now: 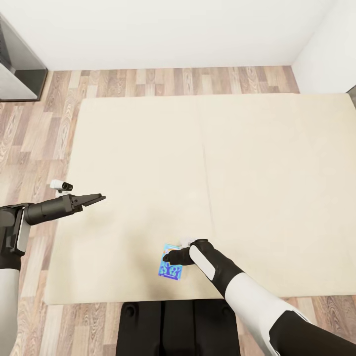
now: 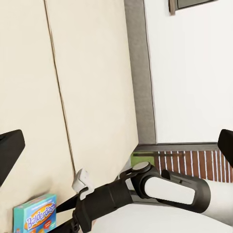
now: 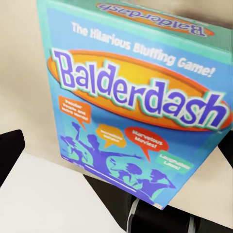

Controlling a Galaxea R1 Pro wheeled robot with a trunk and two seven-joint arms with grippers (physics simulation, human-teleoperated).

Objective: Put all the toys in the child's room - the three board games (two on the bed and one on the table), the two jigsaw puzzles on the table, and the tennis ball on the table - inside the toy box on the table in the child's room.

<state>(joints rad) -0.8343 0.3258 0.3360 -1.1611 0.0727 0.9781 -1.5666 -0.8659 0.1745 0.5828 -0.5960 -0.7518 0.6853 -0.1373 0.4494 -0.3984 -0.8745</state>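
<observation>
a: where's the board game (image 1: 171, 264)?
b: at the bed (image 1: 148, 163), near its front edge; the right gripper (image 1: 174, 257) is at it, but i can't tell if it's clenched; the left gripper (image 1: 99, 199) hangs spread and empty.
a: the step?
b: picking it up, or already past that, i can't tell which; then carry it to the toy box.

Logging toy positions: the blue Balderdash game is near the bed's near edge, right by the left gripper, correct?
Not quite: it is the right gripper at the blue Balderdash game, as the head view shows. The left gripper is off to the side over the bed.
</observation>
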